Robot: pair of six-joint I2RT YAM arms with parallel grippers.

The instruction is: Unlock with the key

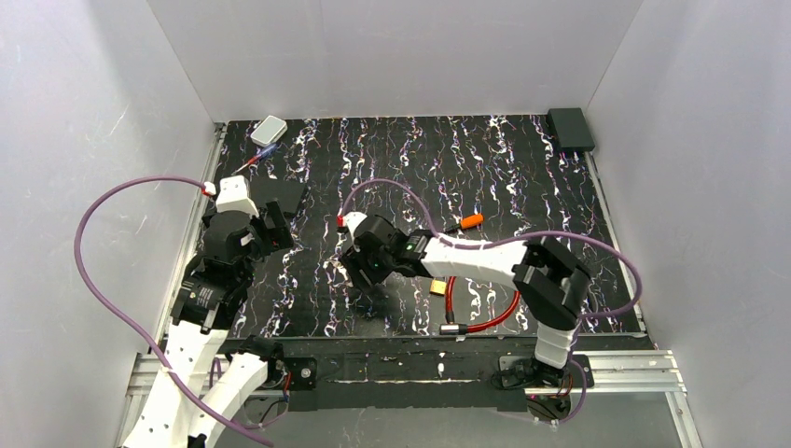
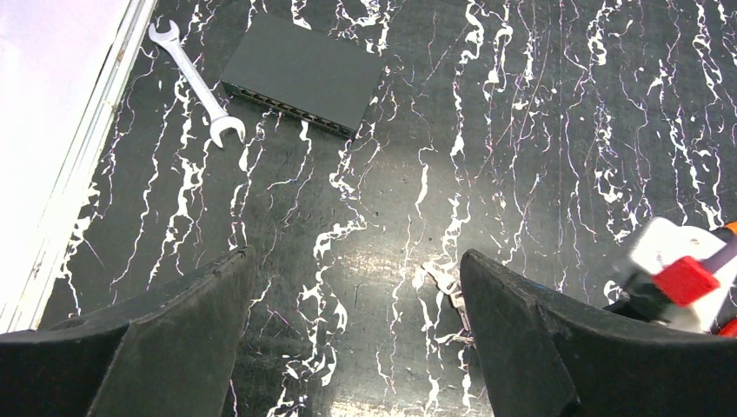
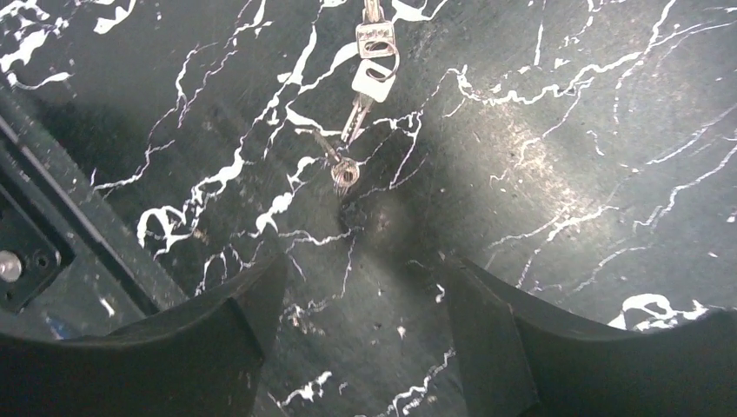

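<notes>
1. Nearest me, a brass padlock [image 1: 438,289] sat on the worktop [image 1: 522,187], just beside a red cable loop [image 1: 485,322].
2. My right tool [image 3: 361,278] hung low with its fingers spread and nothing between them. The bunch of silver keys [image 3: 367,87] lay flat on the worktop just beyond its fingertips.
3. My left tool [image 2: 356,261], over at the left, stood wide open and empty too.
4. Farther off lay an orange-headed item [image 1: 471,221], a black network switch [image 2: 304,69] and a silver wrench [image 2: 195,82], all apart from the keys.
</notes>
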